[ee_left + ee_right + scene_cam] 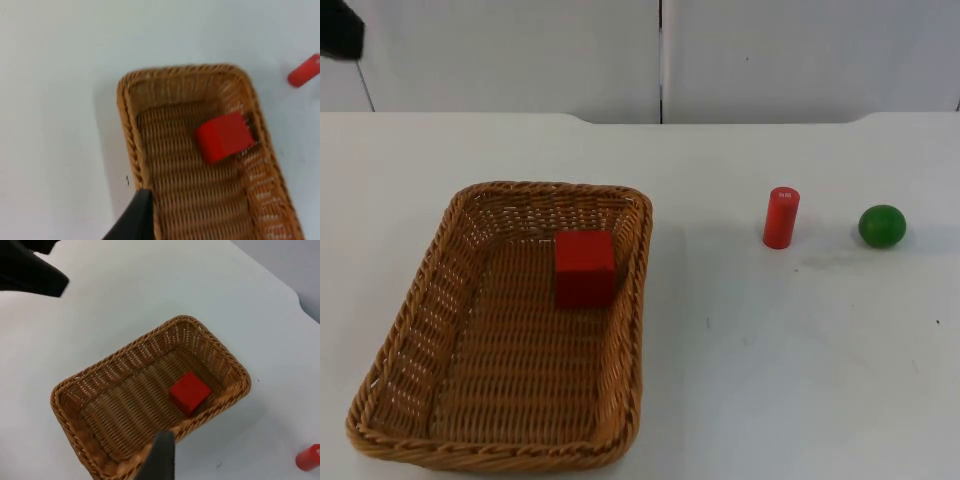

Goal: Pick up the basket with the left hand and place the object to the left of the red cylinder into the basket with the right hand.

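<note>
A brown wicker basket (550, 188) rests on the white table at the left, with no gripper touching it. Inside it, near its far right corner, lies a red cube (585, 268). To the right of the basket a red cylinder (781, 217) stands upright. My left gripper (132, 220) hangs high above the table beside the basket's rim (127, 125), with the cube (224, 136) and cylinder (304, 71) beyond it. My right gripper (160, 457) hovers high over the basket's rim (100, 371), looking down on the cube (189, 392) and the cylinder (309, 457).
A green ball (882, 226) sits on the table to the right of the cylinder. Part of the left arm (340, 30) shows at the far left by the grey wall; the left arm (30, 270) is also in the right wrist view.
</note>
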